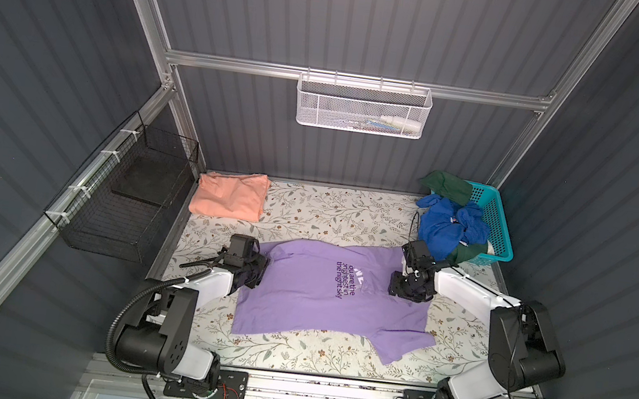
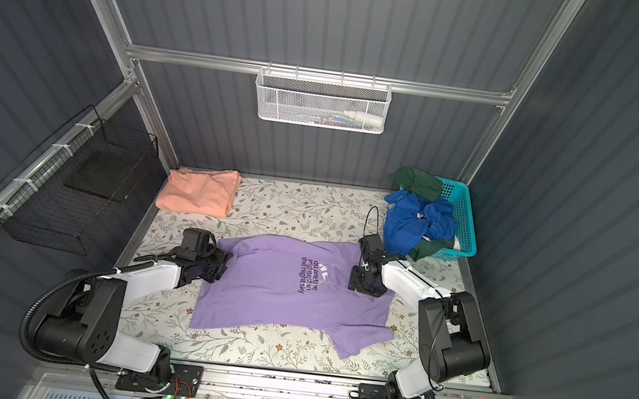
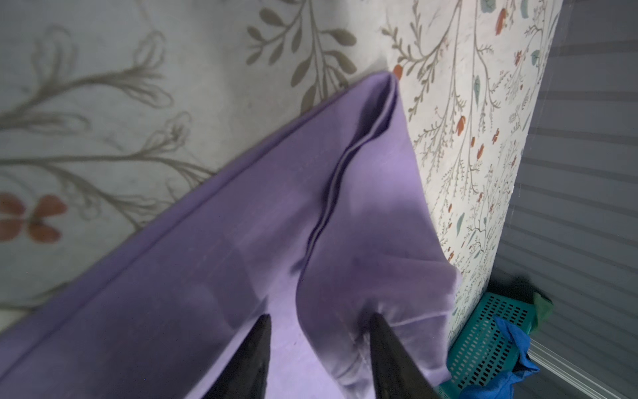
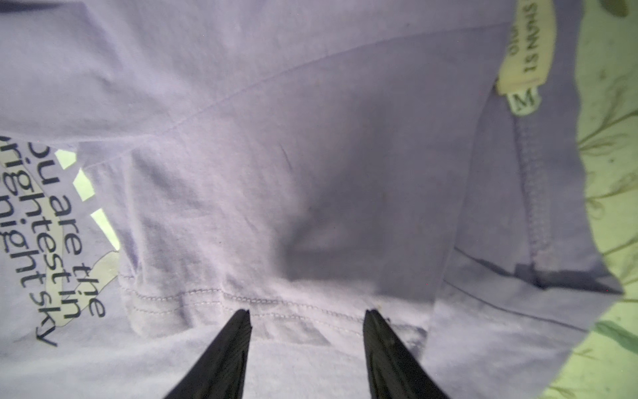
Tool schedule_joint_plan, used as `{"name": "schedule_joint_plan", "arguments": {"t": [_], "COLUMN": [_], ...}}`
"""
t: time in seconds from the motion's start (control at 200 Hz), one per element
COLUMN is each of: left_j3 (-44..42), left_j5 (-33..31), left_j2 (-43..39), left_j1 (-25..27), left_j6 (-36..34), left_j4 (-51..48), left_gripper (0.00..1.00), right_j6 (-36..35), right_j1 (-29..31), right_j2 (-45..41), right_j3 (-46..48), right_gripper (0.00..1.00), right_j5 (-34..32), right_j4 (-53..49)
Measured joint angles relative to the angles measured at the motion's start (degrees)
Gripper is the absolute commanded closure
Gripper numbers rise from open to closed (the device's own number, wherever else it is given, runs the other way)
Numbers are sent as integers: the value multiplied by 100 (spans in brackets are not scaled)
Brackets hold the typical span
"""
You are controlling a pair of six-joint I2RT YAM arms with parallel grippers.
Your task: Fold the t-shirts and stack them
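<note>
While basket (image 1: pixel 499 229) overflows, salmon tee (image 1: pixel 229 195) folded, apart

The lettered t-shirt (image 1: pixel 318 292) lies before folded t-shirt (image 1: pixel 230 195) and basket (image 1: pixel 495 223).

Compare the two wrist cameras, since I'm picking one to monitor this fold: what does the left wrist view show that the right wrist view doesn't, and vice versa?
Only the left wrist view: the turquoise basket, the blue garment draped over it, and a doubled-over edge of the lavender t-shirt. Only the right wrist view: the chest lettering, the neck label marked M, and a stitched hem. Both: the lavender t-shirt on the floral table cover, with that arm's hand open over it: left hand, right hand.
</note>
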State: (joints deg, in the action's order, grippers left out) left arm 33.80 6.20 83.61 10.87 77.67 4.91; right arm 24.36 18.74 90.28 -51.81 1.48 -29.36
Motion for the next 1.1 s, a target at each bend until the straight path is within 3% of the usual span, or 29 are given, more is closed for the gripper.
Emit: {"name": "schedule_joint_plan", "arguments": {"t": [0.2, 0.45, 0.87, 1.101], "left_j3": [2, 442, 1818, 2277], "left_j5": [13, -2, -726, -1054], "left_j2": [155, 466, 540, 979], "left_j1": [0, 0, -9, -11], "left_j6": [57, -306, -2146, -3268], "left_j4": [221, 66, -1523, -1856], "left_gripper": [66, 100, 100, 100], "right_j6": [-31, -42, -66, -85], "right_j1": [-2, -2, -2, -2], "right_j2": [2, 24, 181, 203], "right_j3": [0, 0, -9, -131], "right_gripper": [46, 46, 46, 47], "right_j5": [-2, -2, -190, -188], "right_j4": [0, 2, -42, -68]}}
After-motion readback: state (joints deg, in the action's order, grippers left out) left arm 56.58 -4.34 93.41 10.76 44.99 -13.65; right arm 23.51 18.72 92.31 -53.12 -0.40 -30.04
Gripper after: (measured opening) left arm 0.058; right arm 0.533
